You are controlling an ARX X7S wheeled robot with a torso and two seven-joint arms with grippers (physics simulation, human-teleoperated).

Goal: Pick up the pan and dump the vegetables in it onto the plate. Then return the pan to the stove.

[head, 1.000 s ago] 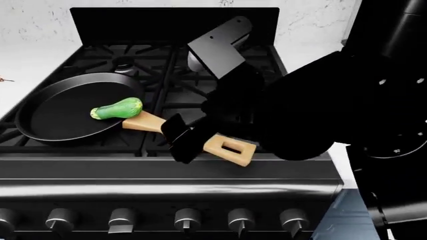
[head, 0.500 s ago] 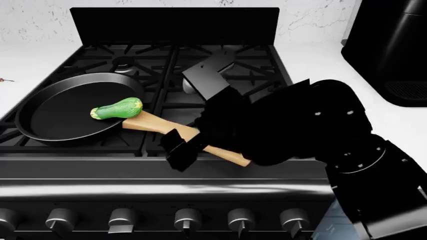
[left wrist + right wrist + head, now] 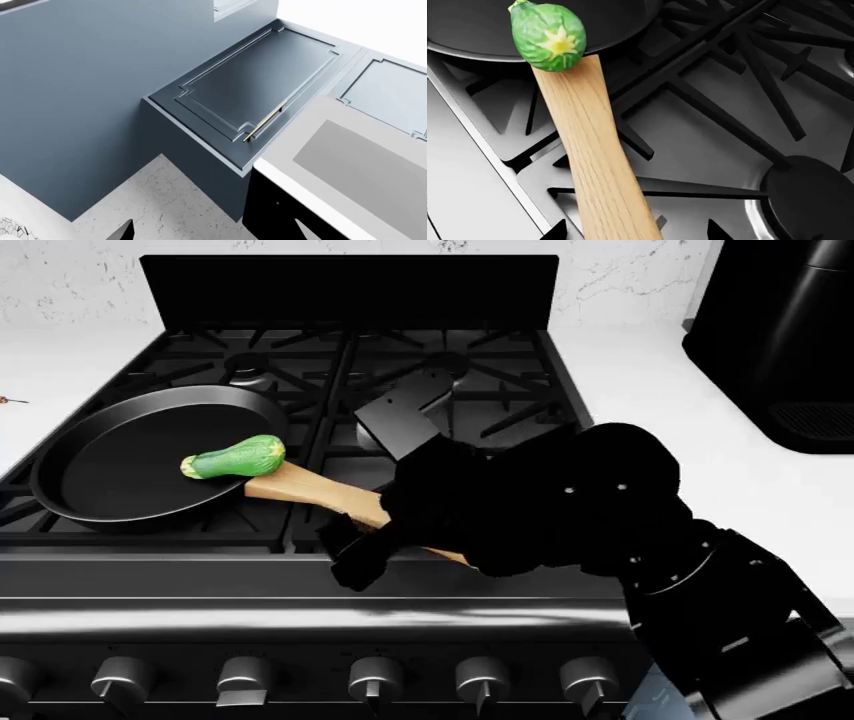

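The black pan (image 3: 120,455) rests on the stove (image 3: 441,390) at the front left burner. The green vegetable (image 3: 234,457) lies in it by the handle's root. The wooden handle (image 3: 314,488) points front right. My right gripper (image 3: 363,540) is down over the handle's middle. In the right wrist view the handle (image 3: 594,150) runs between the fingertips (image 3: 560,232), with gaps on both sides; the right gripper (image 3: 637,234) is open. The vegetable (image 3: 550,35) and pan (image 3: 467,25) show beyond. My left gripper (image 3: 213,235) is open and empty. A sliver of the plate's cracked-line rim (image 3: 8,227) shows.
The stove's knobs (image 3: 378,678) line its front. A tall black appliance (image 3: 787,330) stands on the white counter at the right. A tiny red-brown item (image 3: 11,399) lies at the far left. The left wrist view shows a blue-grey cabinet door (image 3: 260,85) and speckled wall (image 3: 167,200).
My right arm has come down and drawn back toward me, bringing its gripper lower around the handle, which now hides the handle's end. The pan and vegetable have not moved.
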